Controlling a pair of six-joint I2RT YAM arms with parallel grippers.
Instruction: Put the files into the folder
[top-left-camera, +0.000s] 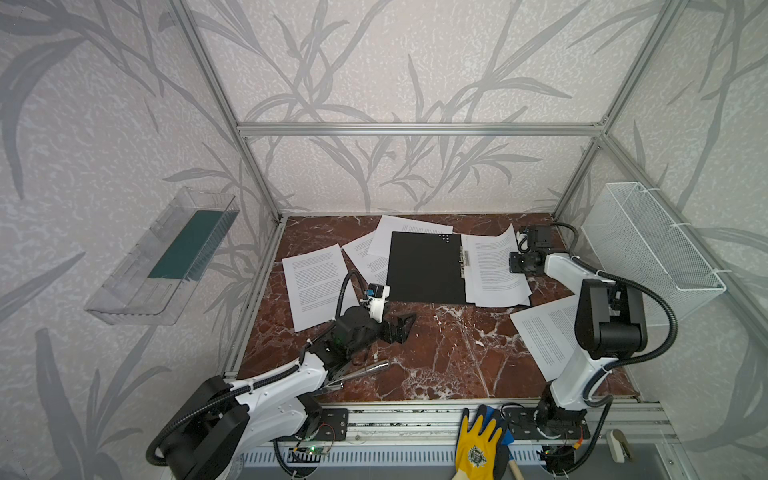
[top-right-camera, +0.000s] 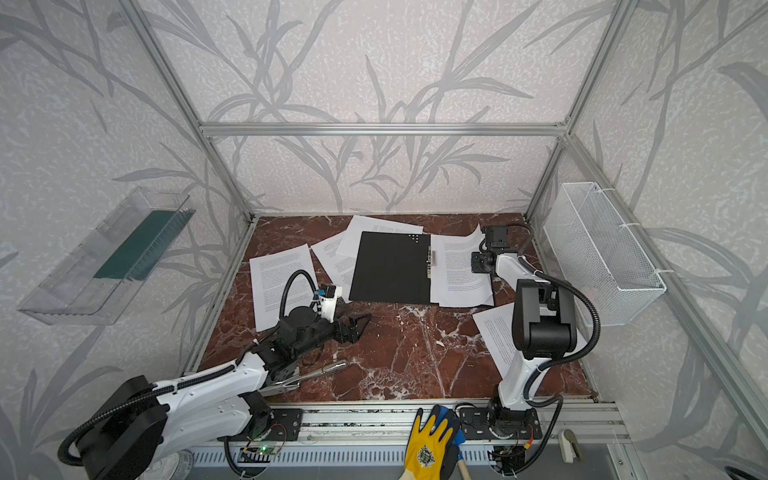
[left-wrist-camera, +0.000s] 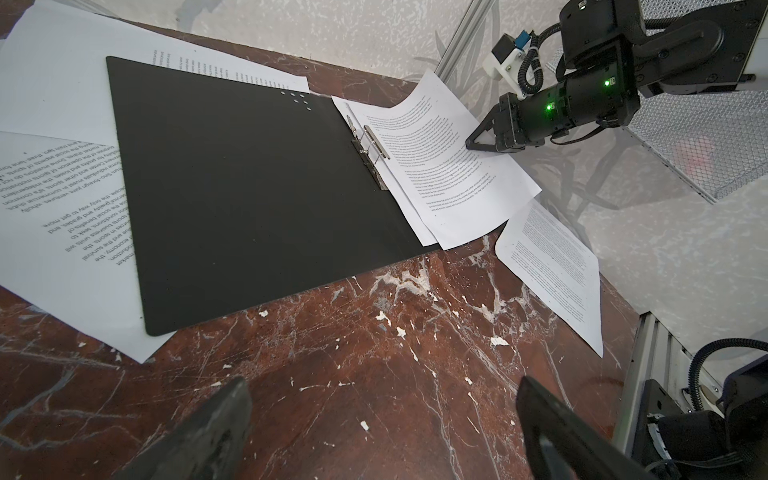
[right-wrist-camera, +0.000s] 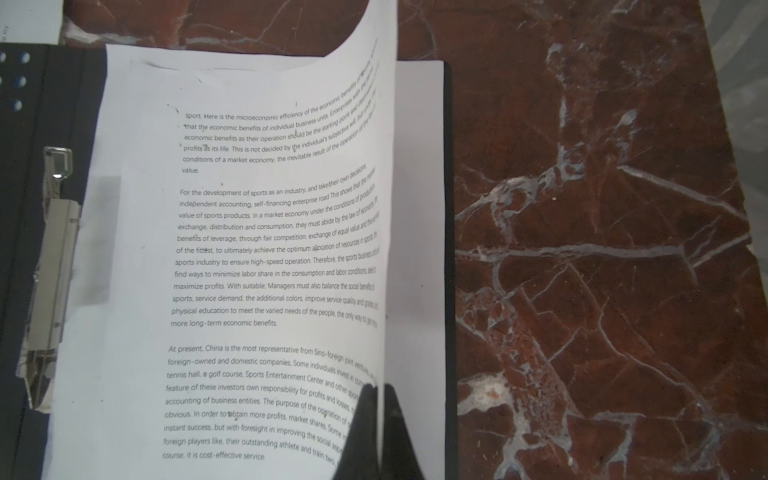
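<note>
The folder (top-left-camera: 428, 266) (top-right-camera: 390, 268) (left-wrist-camera: 249, 187) lies open at the back of the table, black inside up, with its metal clip (right-wrist-camera: 50, 270) along the spine. Several files lie loose: a small stack on the folder's right half (top-left-camera: 494, 270) (left-wrist-camera: 449, 174), one sheet at the left (top-left-camera: 316, 282), two under the folder's far left corner (top-left-camera: 411, 228), and one at the right front (top-left-camera: 544, 336). My right gripper (right-wrist-camera: 379, 388) (top-left-camera: 513, 262) is shut on the outer edge of the stack's top sheet (right-wrist-camera: 270, 249), which curls upward. My left gripper (left-wrist-camera: 382, 386) (top-left-camera: 405, 322) hangs open over bare marble in front of the folder.
A white mesh basket (top-left-camera: 648, 245) hangs on the right wall. A clear tray (top-left-camera: 124, 286) holding a dark green slab hangs on the left wall. A metal tool (top-left-camera: 365, 370) lies on the table under the left arm. A yellow glove (top-left-camera: 478, 444) rests on the front rail.
</note>
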